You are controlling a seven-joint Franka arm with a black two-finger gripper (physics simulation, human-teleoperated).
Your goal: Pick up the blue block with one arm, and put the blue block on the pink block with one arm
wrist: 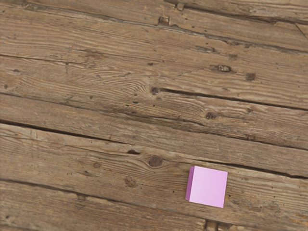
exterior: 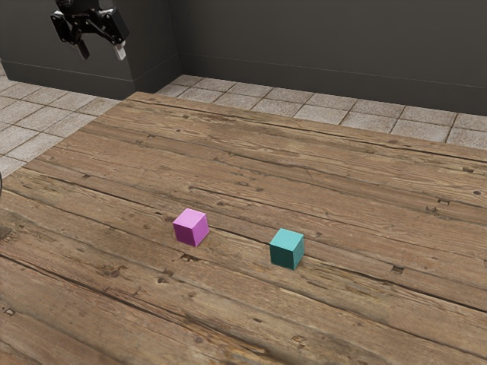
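Our gripper hangs upper left, jaws spread, holding nothing.
Blue block sits right of pink block, apart, on the tabletop.

Lighting — even and soft across the wooden table; rear wall dim. Tops of the pink block and blue block brightest, side faces darker — light from above.

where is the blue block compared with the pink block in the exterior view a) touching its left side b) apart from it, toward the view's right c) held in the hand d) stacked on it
b: the blue block sits on the table apart from the pink block, toward the exterior view's right.
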